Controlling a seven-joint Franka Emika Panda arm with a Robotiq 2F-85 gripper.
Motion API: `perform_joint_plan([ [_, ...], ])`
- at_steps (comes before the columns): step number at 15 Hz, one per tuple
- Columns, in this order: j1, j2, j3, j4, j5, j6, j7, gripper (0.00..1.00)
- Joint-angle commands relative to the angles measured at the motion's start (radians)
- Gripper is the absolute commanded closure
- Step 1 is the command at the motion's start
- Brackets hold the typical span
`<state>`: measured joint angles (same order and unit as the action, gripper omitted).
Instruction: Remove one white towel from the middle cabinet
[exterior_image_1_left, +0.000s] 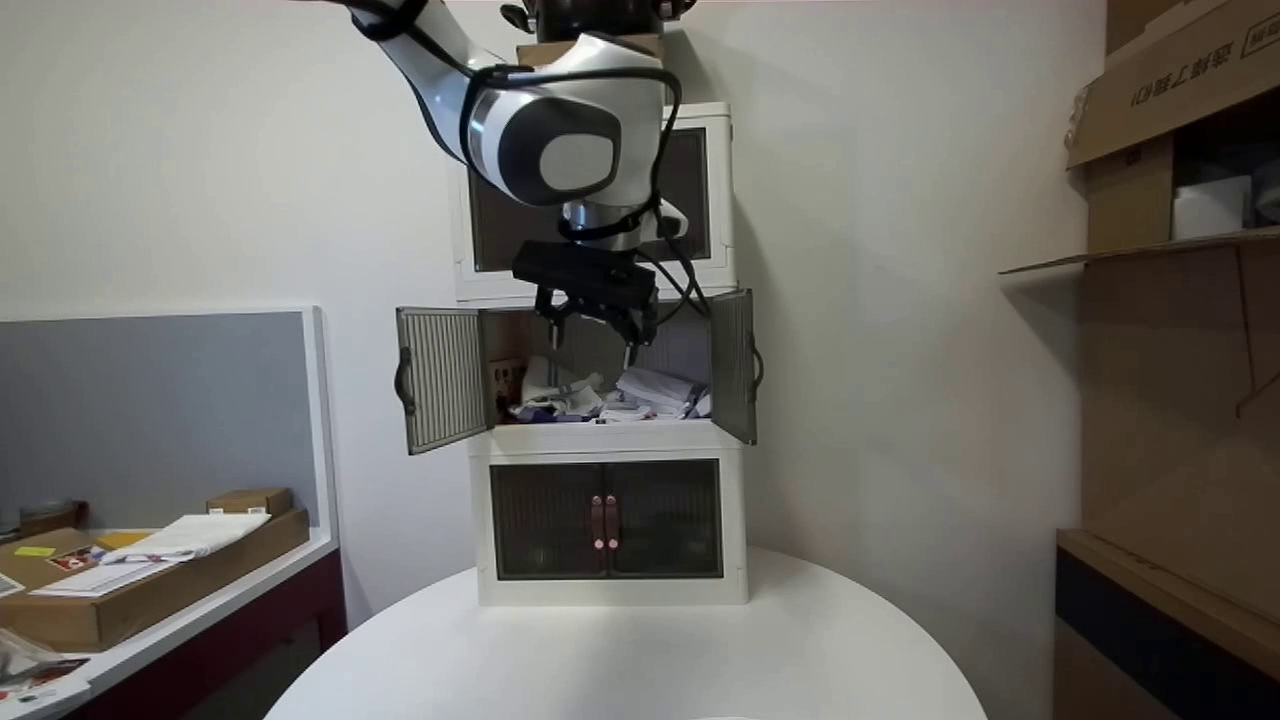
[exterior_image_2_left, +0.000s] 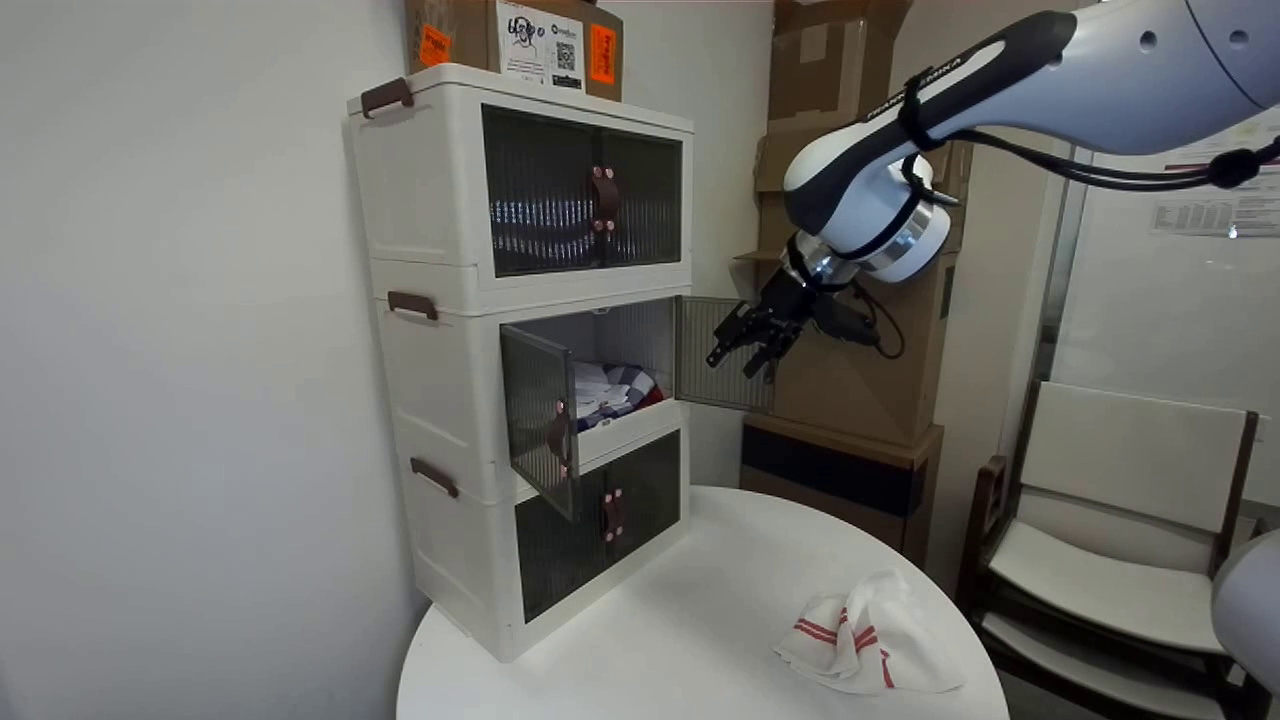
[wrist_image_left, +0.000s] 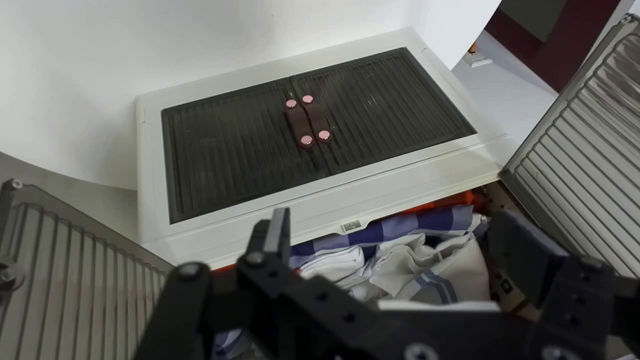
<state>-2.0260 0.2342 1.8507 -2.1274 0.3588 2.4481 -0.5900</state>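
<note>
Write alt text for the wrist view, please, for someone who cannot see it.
The open, empty gripper points toward the middle cabinet, which holds a white towel with blue stripes, a blue-checked cloth and other cloths. The cabinet's two ribbed doors stand open; the lower cabinet's dark doors are closed.

soft light leaves shadows on the wall (exterior_image_1_left: 890, 300).

A rounded white arm (exterior_image_2_left: 1130, 75) with black trim (exterior_image_2_left: 1045, 38) bears lettering (exterior_image_2_left: 940, 73) ending in "EMIKA," black straps (exterior_image_2_left: 911, 115) and black cables (exterior_image_2_left: 1100, 179). In an exterior view, a pale oval (exterior_image_1_left: 578, 162) marks its side near a silver collar (exterior_image_1_left: 590, 213). The black gripper (exterior_image_1_left: 593, 345) shows round screws (wrist_image_left: 421, 351) and a grey pad (wrist_image_left: 276, 231) in the wrist view.
</note>
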Motion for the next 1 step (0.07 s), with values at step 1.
perform_joint_plan([
  [1,0.118,0.094,-0.095,-0.008,-0.146,0.031,0.095,0.0],
])
